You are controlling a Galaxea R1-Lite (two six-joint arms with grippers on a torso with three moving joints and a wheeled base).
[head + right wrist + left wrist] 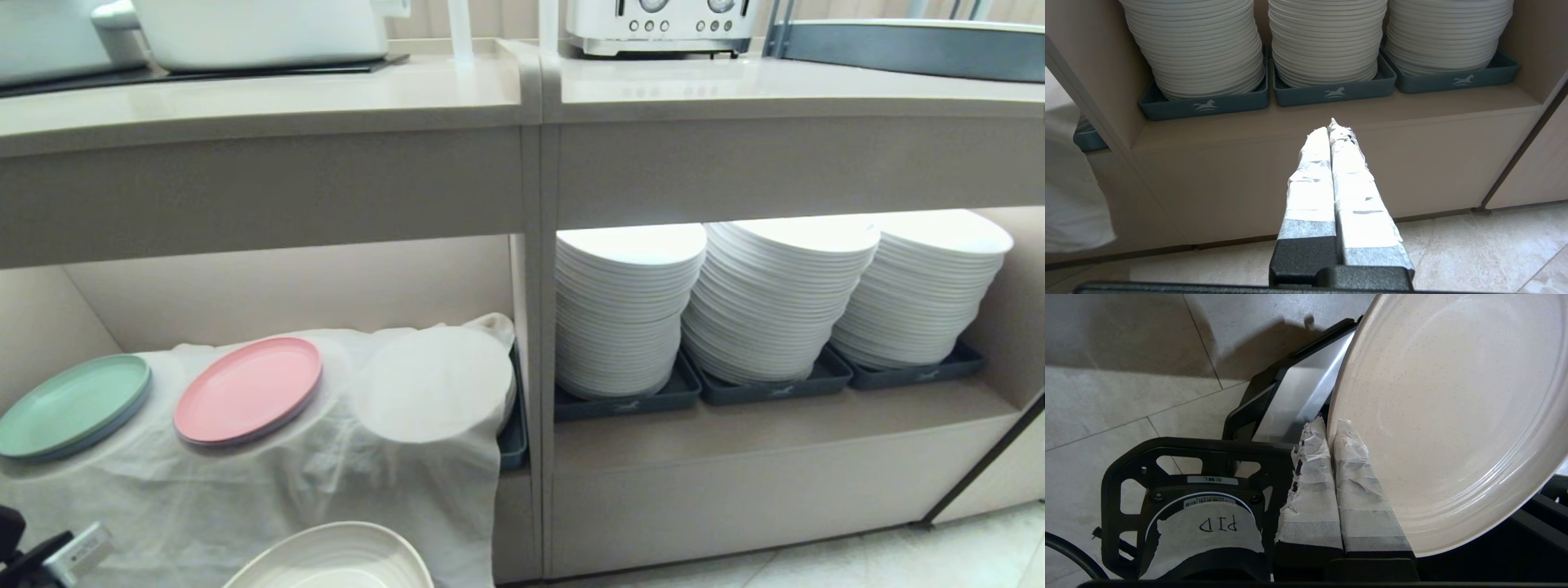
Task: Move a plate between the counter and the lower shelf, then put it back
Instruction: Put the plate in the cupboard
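The left gripper (1331, 426) is clamped on the rim of the cream plate (1453, 416), its taped fingers (1312, 486) pressed to either side of the edge. The plate hangs over the tiled floor (1106, 396), below and in front of the lower shelf (269, 290), at the bottom edge of the head view (335, 559).

Inside that shelf, a white cloth (245, 490) drapes over the front edge. On it lie a mint-green plate (73, 404) and a pink plate (249, 388), near each other but apart. The counter (261, 90) runs above.

The right gripper (1331, 126) is closed with nothing in it, low before the shelf of white plate stacks (1327, 36), apart from its front edge.
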